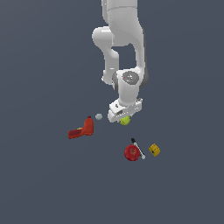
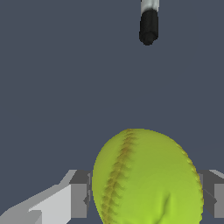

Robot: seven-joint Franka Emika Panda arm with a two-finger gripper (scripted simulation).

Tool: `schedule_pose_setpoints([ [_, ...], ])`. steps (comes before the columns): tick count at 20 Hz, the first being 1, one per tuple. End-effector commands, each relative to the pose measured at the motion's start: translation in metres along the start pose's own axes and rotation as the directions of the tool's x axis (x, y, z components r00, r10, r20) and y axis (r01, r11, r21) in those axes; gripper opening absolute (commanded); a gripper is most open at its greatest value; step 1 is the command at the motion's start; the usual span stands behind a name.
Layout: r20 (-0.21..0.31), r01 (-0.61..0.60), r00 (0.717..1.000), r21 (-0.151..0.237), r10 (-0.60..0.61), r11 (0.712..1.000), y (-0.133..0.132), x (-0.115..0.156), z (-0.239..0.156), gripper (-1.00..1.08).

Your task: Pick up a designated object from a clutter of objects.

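A white robot arm reaches down over a dark grey table. Its fingers are clamped on either side of a yellow-green ball, seams visible up close. Nearby lie a red power drill, a tiny grey sphere, a red round object, a black-and-white stick and a yellow cube.
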State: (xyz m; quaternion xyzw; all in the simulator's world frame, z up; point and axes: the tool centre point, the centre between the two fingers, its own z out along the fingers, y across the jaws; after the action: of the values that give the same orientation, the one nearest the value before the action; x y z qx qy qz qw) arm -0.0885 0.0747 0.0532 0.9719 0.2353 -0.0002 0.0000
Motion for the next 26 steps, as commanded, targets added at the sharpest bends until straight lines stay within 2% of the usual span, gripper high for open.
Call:
schedule_pose_setpoints([
  [1, -0.002, 0.0, 1.0, -0.001, 0.0, 1.0, -0.002, 0.002, -0.009, -1.0],
  [10, -0.001, 0.001, 1.0, -0.001, -0.001, 1.0, -0.017, 0.011, -0.066, -1.0],
  [26, -0.001, 0.002, 1.0, 0.001, -0.002, 1.0, -0.054, 0.036, -0.213, -1.0],
])
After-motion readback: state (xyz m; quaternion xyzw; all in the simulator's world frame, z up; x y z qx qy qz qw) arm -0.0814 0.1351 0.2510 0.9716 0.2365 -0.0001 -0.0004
